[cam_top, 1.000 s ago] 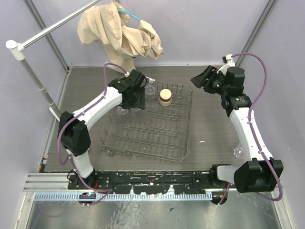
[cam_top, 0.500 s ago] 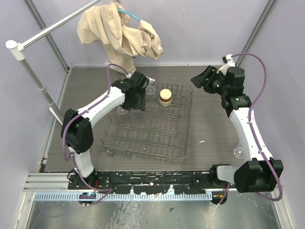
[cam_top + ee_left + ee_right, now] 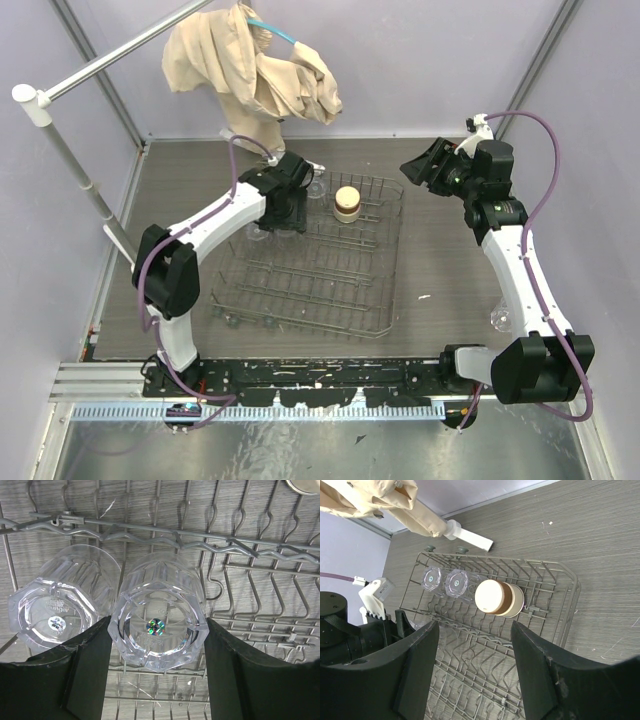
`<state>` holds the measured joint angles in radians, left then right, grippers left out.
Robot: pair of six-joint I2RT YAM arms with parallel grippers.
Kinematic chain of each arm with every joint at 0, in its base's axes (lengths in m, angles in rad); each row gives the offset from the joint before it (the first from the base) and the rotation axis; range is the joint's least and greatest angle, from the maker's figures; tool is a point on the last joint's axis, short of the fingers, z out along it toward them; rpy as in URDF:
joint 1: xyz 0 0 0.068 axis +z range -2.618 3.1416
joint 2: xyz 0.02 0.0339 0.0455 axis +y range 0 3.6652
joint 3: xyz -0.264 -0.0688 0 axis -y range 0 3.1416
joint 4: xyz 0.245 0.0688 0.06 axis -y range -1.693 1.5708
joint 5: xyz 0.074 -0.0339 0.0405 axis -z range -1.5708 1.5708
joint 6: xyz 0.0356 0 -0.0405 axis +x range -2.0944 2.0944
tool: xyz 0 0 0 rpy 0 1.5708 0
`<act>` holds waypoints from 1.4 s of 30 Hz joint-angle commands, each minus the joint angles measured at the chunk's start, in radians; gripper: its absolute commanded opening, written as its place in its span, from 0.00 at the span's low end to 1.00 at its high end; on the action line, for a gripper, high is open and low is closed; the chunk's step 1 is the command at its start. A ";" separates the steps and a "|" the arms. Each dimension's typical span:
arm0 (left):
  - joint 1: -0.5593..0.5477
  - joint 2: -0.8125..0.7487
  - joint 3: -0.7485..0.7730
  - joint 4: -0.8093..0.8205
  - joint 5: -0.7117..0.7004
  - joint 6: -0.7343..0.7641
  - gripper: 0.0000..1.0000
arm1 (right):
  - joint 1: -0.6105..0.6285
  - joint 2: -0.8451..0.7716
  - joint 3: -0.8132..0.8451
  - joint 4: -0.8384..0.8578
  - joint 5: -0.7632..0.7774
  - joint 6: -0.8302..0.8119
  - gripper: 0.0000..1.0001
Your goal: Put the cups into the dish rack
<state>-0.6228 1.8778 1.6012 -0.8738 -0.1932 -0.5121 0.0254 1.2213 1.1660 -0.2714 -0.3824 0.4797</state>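
Observation:
The grey wire dish rack (image 3: 372, 285) lies mid-table. My left gripper (image 3: 284, 213) is low over its back left part. In the left wrist view its fingers (image 3: 87, 672) close on an upside-down clear tumbler (image 3: 156, 625) resting on the prongs. A second upturned clear tumbler (image 3: 57, 612) stands just left of it. Two more clear tumblers (image 3: 432, 578) (image 3: 457, 582) and the tan-brown cup (image 3: 499, 598) sit in the rack's back row (image 3: 346, 203). My right gripper (image 3: 416, 170) is open and empty, high beyond the rack's right back corner (image 3: 475, 632).
One clear tumbler (image 3: 498, 318) stands on the table at the right, beside my right arm. A beige cloth (image 3: 255, 60) hangs from a white rod (image 3: 60, 140) at the back left. Enclosure walls stand on three sides.
My left arm's elbow has shifted a little to the right, while its gripper stays over the rack's back left part. The right arm has not moved.

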 commanded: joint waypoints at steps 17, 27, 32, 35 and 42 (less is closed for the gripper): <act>-0.005 0.011 -0.087 0.095 -0.012 -0.011 0.02 | 0.009 -0.039 0.022 0.020 0.002 -0.019 0.66; -0.012 0.010 -0.087 0.068 -0.004 -0.031 0.16 | 0.010 -0.039 0.023 0.015 0.005 -0.023 0.66; -0.019 0.004 -0.094 0.060 0.002 -0.036 0.22 | 0.011 -0.033 0.023 0.020 0.001 -0.020 0.66; -0.025 0.001 -0.090 0.053 0.003 -0.041 0.31 | 0.011 -0.033 0.022 0.020 0.000 -0.021 0.65; -0.035 -0.006 -0.073 0.006 -0.006 -0.046 0.64 | 0.011 -0.036 0.018 0.021 0.001 -0.018 0.65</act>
<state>-0.6441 1.8828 1.5314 -0.8204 -0.2016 -0.5396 0.0319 1.2213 1.1660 -0.2787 -0.3824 0.4725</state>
